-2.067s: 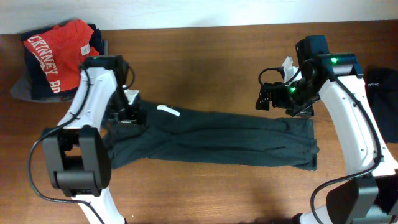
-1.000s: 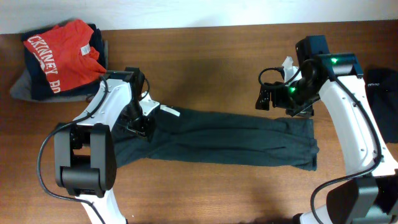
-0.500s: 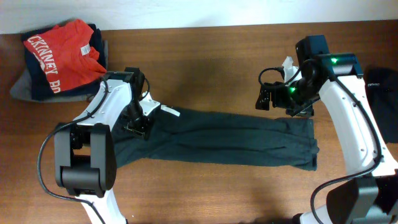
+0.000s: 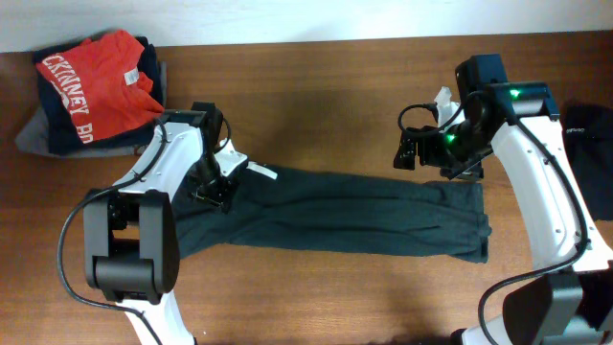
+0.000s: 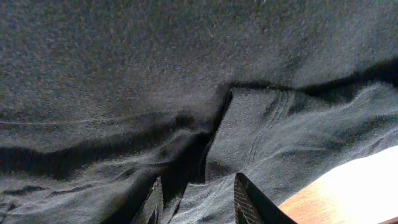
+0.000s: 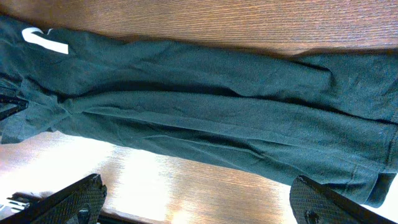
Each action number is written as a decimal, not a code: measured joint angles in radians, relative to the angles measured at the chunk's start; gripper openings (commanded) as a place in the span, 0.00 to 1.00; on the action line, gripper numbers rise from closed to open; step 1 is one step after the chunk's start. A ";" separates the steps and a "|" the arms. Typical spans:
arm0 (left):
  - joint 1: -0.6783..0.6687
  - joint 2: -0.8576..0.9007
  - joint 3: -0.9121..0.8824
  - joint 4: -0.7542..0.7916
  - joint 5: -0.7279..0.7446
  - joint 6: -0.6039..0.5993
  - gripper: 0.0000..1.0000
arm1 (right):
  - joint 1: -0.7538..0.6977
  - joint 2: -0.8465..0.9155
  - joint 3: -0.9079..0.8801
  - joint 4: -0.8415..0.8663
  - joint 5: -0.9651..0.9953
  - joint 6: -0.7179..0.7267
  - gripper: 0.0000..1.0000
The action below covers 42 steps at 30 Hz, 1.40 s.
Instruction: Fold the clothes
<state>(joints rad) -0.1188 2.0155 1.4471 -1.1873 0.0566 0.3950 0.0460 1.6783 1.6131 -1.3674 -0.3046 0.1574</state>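
Note:
A dark grey-green garment (image 4: pixel 335 211) lies in a long folded strip across the table, with a white tag (image 4: pixel 261 171) near its left end. My left gripper (image 4: pixel 213 187) is down on that left end. In the left wrist view the left gripper (image 5: pixel 199 202) is part open over the cloth (image 5: pixel 249 143), with nothing pinched between its fingers. My right gripper (image 4: pixel 410 150) hovers above the strip's right part, off the fabric. In the right wrist view the right gripper (image 6: pixel 196 208) is wide open over bare wood, and the garment (image 6: pixel 205 118) stretches across the view.
A pile of clothes with a red lettered shirt (image 4: pixel 91 81) on top sits at the back left corner. Another black garment (image 4: pixel 589 144) lies at the right edge. A small white object (image 4: pixel 443 100) shows behind the right arm.
The left gripper moved right and down onto the garment's left end and closed partway. The right arm has stayed still.

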 measured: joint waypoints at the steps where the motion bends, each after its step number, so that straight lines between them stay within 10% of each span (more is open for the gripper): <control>1: 0.000 0.000 0.000 0.000 0.000 0.004 0.34 | 0.000 0.000 0.000 0.000 0.000 -0.001 0.99; 8: 0.000 0.000 0.000 0.003 0.001 0.024 0.04 | 0.000 0.000 0.000 0.000 0.000 -0.004 0.99; 42: 0.000 -0.001 0.190 -0.144 0.016 0.032 0.00 | 0.000 0.000 0.000 0.000 0.000 -0.004 0.99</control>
<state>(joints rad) -0.1188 2.0148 1.6367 -1.3312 0.0731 0.4267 0.0460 1.6783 1.6131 -1.3674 -0.3046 0.1535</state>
